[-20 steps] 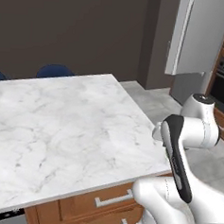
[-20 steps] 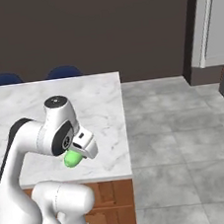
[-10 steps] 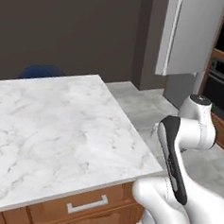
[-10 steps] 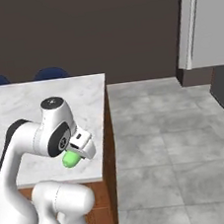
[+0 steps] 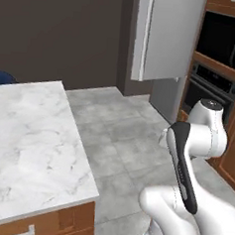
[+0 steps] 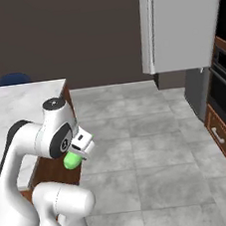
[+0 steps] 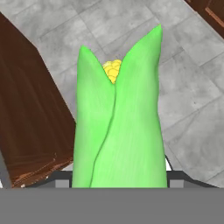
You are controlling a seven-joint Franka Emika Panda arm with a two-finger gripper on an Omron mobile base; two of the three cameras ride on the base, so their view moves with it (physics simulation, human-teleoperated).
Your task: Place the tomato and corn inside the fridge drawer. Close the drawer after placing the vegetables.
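A: Currently the corn (image 7: 118, 131) sits in our gripper (image 6: 74, 155). In the hand view its green husk stands up between where the fingertips would be, with yellow kernels peeking out at the top. In the right base view we see it as a green lump tucked under the white hand.

B: Grip state?

A: Clamped on the cob, judging by how the corn rides with the hand. The fingertips themselves are covered by the husk, so we cannot read the exact gap.

B: Step in hand?

A: Carrying. We judge this as the transit leg: corn lifted, base between the marble island (image 5: 33, 148) and the fridge (image 6: 181, 21), gripper held close to the arm over grey floor tiles (image 6: 149, 150). Nothing is placed yet.

B: Next move calls for?

A: Finding the fridge drawer and bringing the hand over it before letting go. The fridge stands well apart from us, its grey door swung out. The tomato needs the same trip, and the drawer is shut last.

B: Gaps in the record?

A: The drawer and tomato we cannot locate. The fridge interior is hidden behind the door, and the fridge top is cut off. Wooden cabinets with an oven (image 5: 217, 72) lie to the right, the oven partly cropped.
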